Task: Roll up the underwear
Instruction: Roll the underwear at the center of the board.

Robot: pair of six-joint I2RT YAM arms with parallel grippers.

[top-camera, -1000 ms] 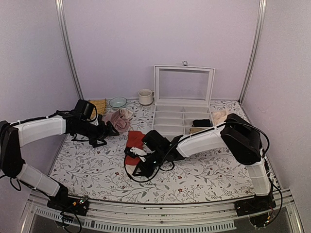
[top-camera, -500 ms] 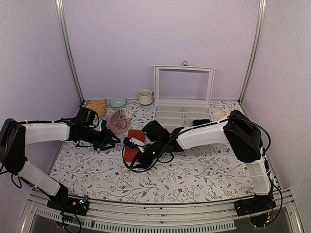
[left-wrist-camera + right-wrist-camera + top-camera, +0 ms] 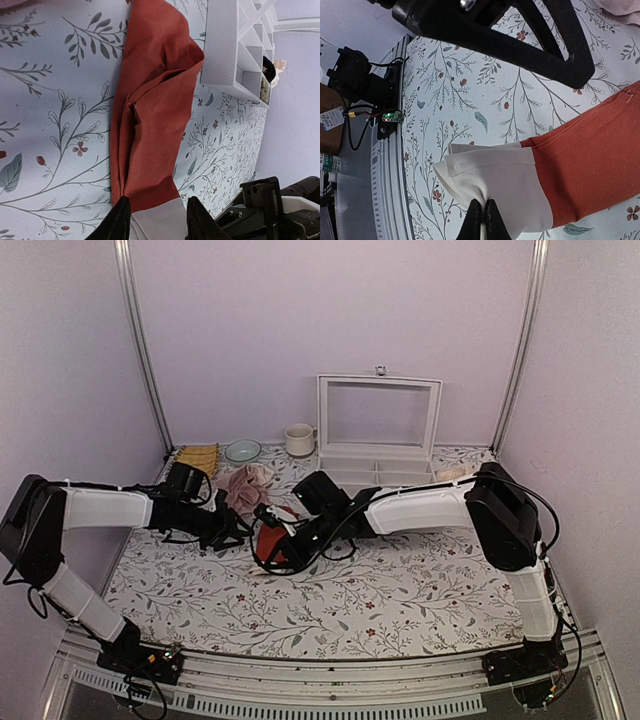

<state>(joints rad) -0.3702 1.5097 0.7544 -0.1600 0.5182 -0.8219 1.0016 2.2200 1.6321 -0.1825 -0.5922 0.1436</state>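
Note:
The underwear point(image 3: 272, 543), red-orange with a cream waistband, lies folded lengthwise on the floral table between the two arms. In the left wrist view the red fabric point(image 3: 155, 110) runs up from the cream waistband point(image 3: 161, 222). My left gripper point(image 3: 157, 220) hovers above and beside the garment, touching neither edge of that band. In the right wrist view my right gripper point(image 3: 481, 220) is shut on a pinch of the waistband point(image 3: 495, 170), which puckers at the tips; the red part point(image 3: 590, 160) stretches off right. From above, the left gripper point(image 3: 238, 530) and right gripper point(image 3: 268, 552) meet at the garment.
A white compartment box point(image 3: 375, 472) with its lid raised stands behind the right arm, its corner close to the fabric point(image 3: 225, 45). A dusty-pink cloth point(image 3: 243, 488) lies just behind the left gripper. A mug point(image 3: 298, 440), bowl point(image 3: 242, 450) and yellow item point(image 3: 200, 457) sit along the back wall.
The right gripper has drawn the underwear back and to the left. The left gripper has come forward from the pink cloth toward the waistband, and its jaws have narrowed with nothing between them.

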